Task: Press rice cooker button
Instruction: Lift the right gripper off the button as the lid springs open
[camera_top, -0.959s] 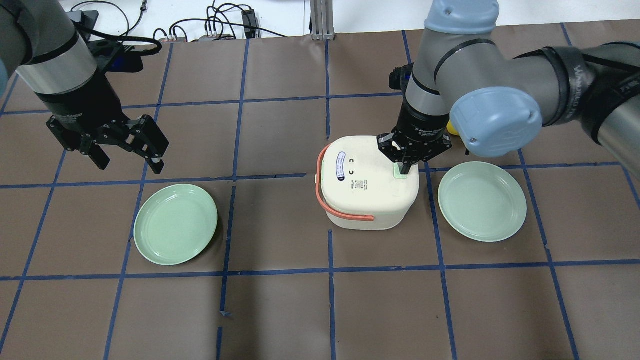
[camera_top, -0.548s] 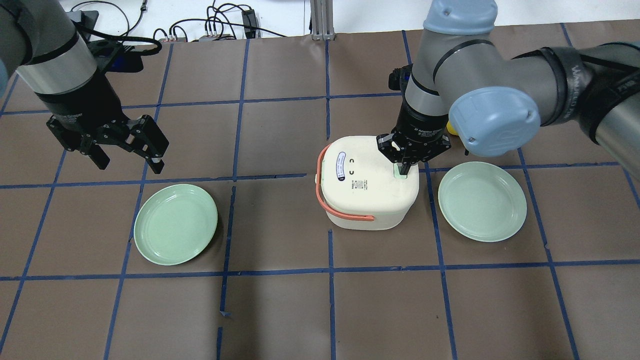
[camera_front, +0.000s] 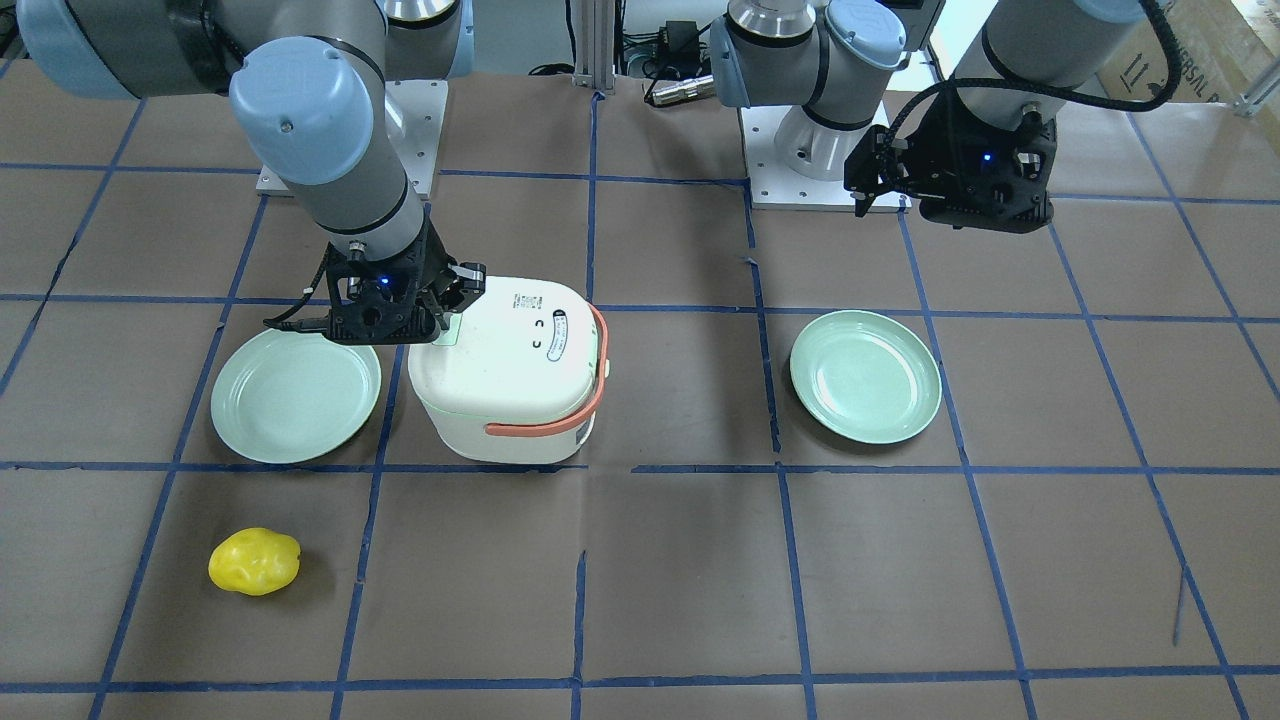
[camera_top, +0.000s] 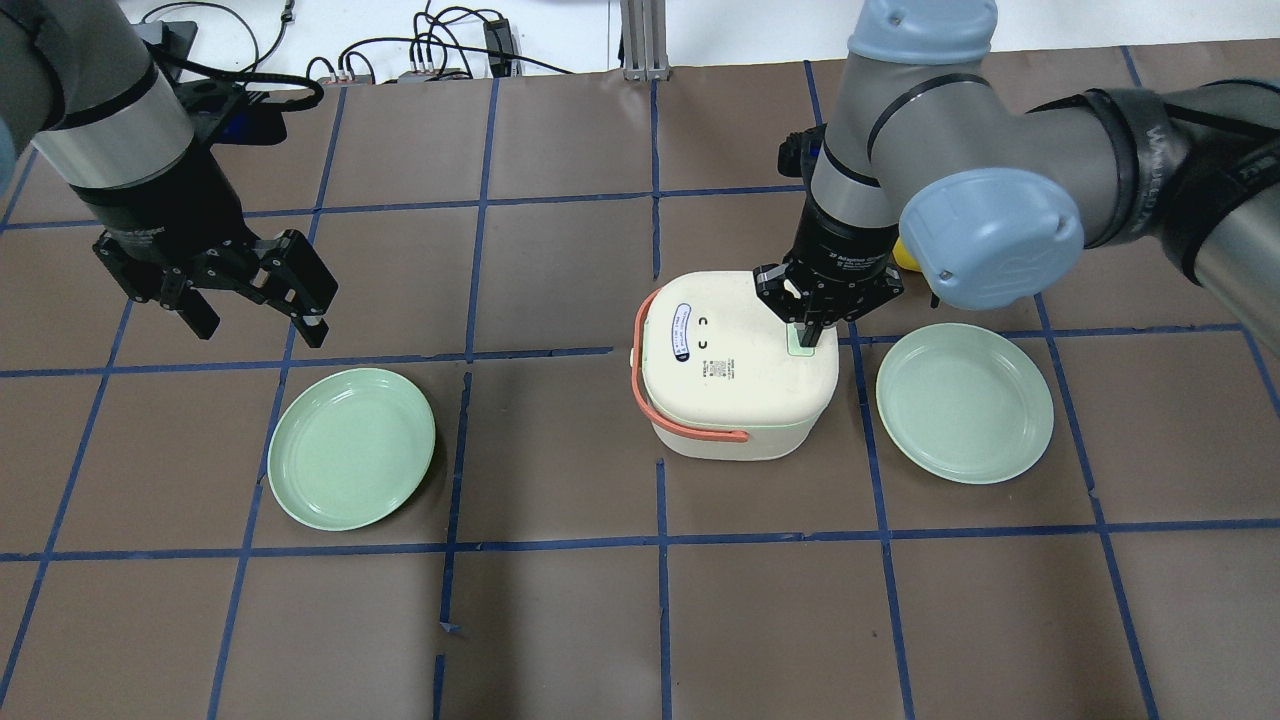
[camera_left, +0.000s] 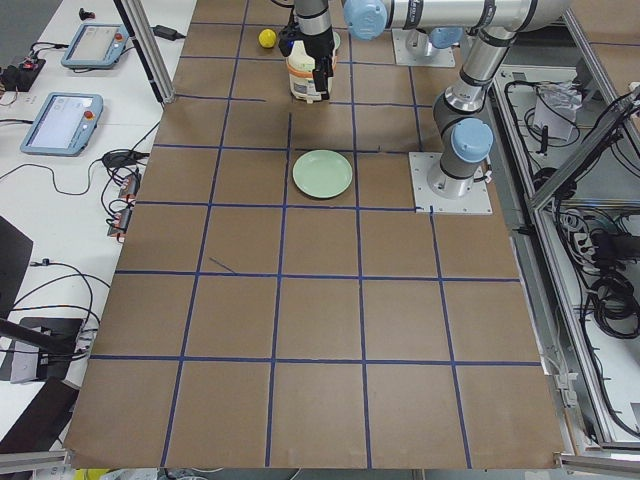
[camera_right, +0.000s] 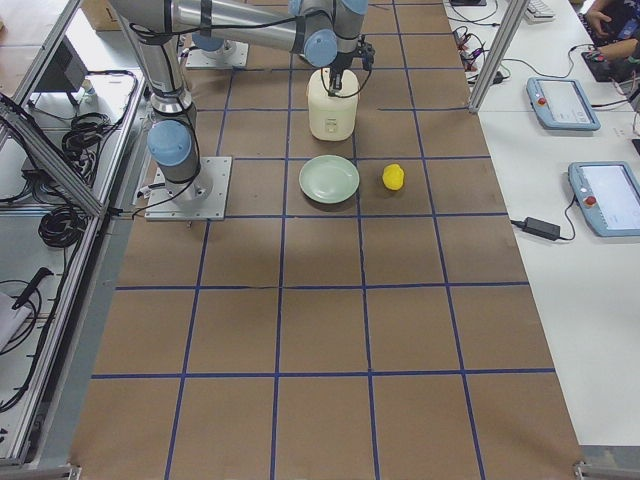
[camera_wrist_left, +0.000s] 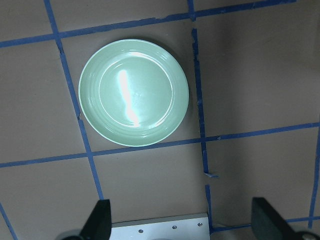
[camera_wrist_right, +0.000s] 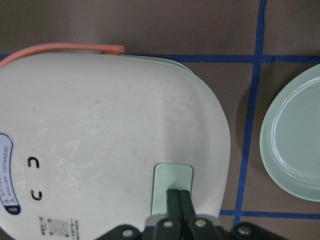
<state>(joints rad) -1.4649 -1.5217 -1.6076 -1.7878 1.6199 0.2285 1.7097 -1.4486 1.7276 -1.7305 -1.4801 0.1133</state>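
Observation:
A cream rice cooker (camera_top: 735, 390) with a salmon handle stands mid-table; it also shows in the front view (camera_front: 500, 380) and the right wrist view (camera_wrist_right: 100, 125). Its pale green button (camera_wrist_right: 172, 175) sits at the lid's edge nearest the right plate (camera_top: 803, 348). My right gripper (camera_top: 811, 335) is shut, pointing down, with its fingertips (camera_wrist_right: 179, 197) together on the button. My left gripper (camera_top: 258, 325) is open and empty. It hovers far to the left, above and behind the left green plate (camera_top: 350, 448).
A second green plate (camera_top: 964, 402) lies right beside the cooker. A yellow lumpy object (camera_front: 254, 561) lies beyond that plate, mostly hidden by my right arm in the overhead view. The left wrist view looks down on the left plate (camera_wrist_left: 134, 92). Blue tape lines grid the brown table.

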